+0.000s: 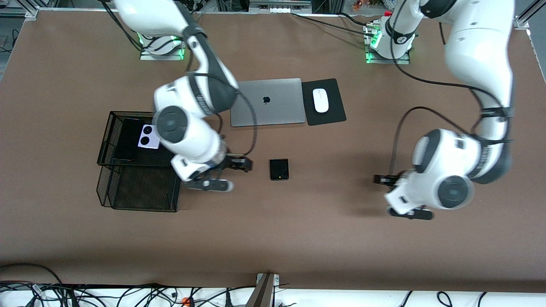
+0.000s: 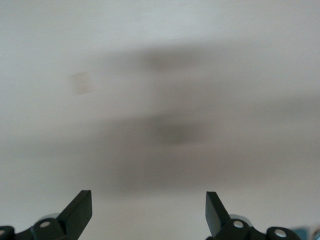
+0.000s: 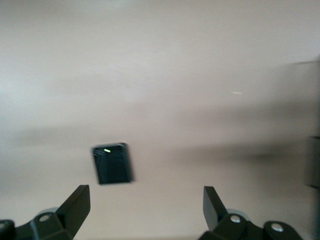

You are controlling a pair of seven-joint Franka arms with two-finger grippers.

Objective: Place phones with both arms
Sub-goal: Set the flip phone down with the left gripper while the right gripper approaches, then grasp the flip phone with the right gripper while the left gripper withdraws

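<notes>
A small squarish black phone (image 1: 279, 169) lies flat on the brown table, and the right wrist view shows this black phone (image 3: 112, 164) just ahead of the fingers. My right gripper (image 1: 244, 164) (image 3: 146, 197) hovers open and empty beside it, toward the right arm's end of the table. A lilac-white phone (image 1: 148, 137) with two black circles rests in the upper tier of a black mesh basket (image 1: 104, 143), on top of a long black slab (image 1: 128, 138). My left gripper (image 1: 379, 179) (image 2: 149, 200) hangs open over bare table toward the left arm's end.
A closed grey laptop (image 1: 268, 102) lies farther from the front camera than the black phone. Beside it is a white mouse (image 1: 320, 100) on a black pad (image 1: 335, 113). The basket's lower tier (image 1: 145, 189) stands empty. Cables run along the table's near edge.
</notes>
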